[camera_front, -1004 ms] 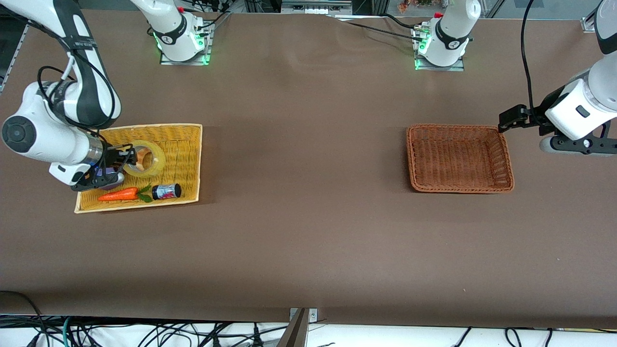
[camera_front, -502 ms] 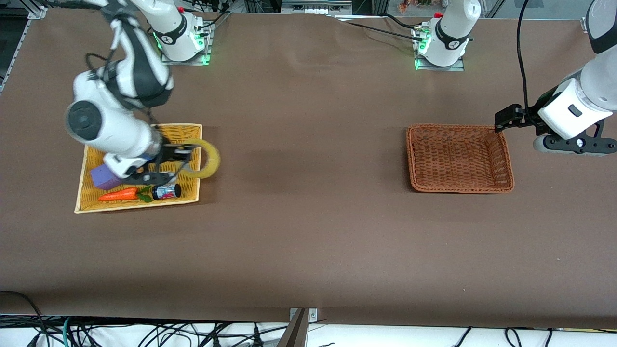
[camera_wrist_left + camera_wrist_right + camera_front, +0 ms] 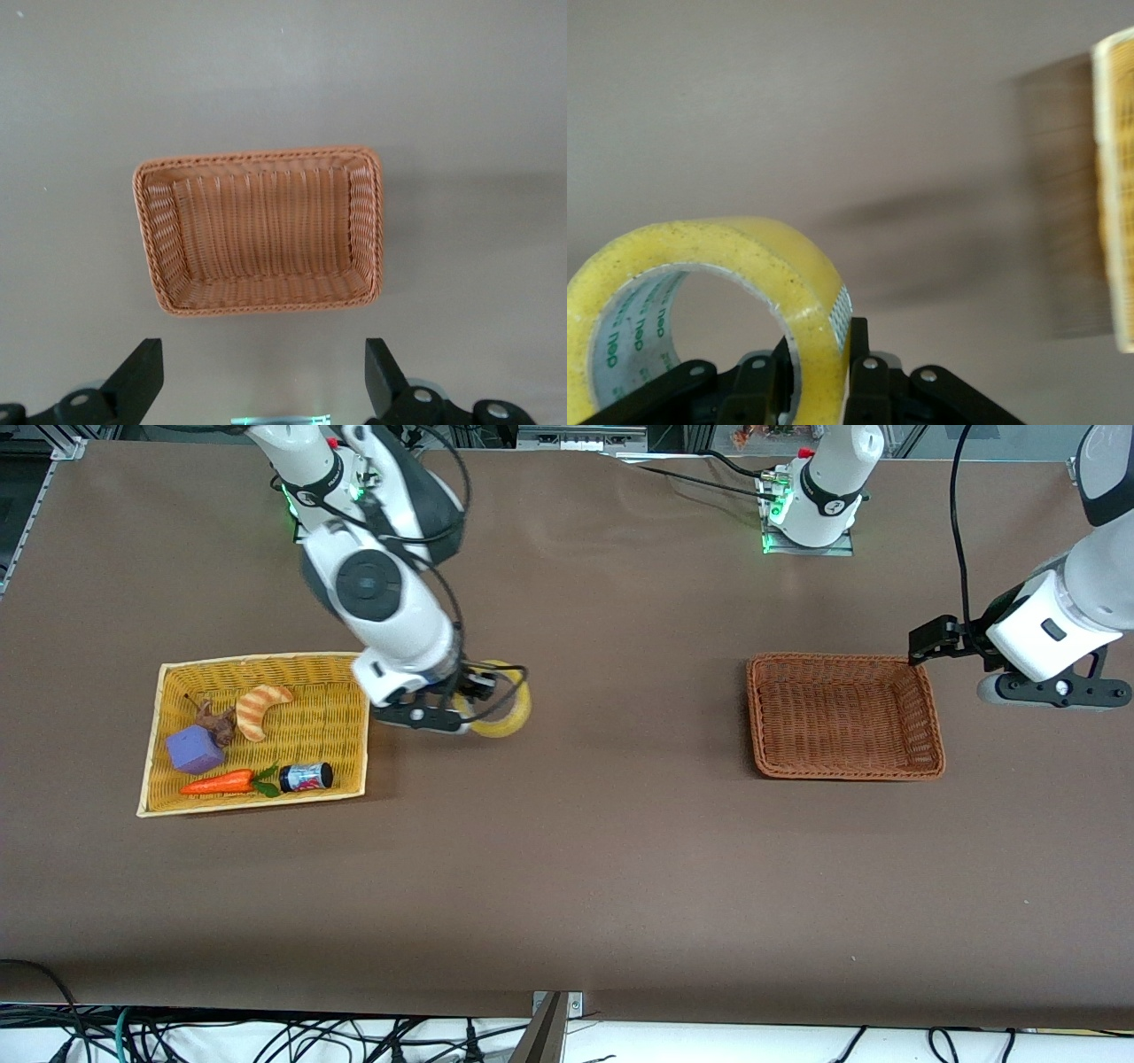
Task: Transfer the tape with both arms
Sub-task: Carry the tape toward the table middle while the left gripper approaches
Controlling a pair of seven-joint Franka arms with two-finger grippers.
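Jaws of the right gripper (image 3: 468,701) pinch the tape (image 3: 501,700), which has left the yellow basket (image 3: 266,666) for mid-frame surface (image 3: 620,850), probably heading to handover; left gripper (image 3: 926,643), jaws spread, waits near the brown basket (image 3: 932,717).

The tape (image 3: 503,708) is a wide ring of yellowish translucent film with a pale grey-white core printed in green (image 3: 629,332). It hangs roughly flat above the bare brown tabletop (image 3: 620,850), its wall pinched by the right tool (image 3: 474,700), just beside the yellow basket (image 3: 266,664).
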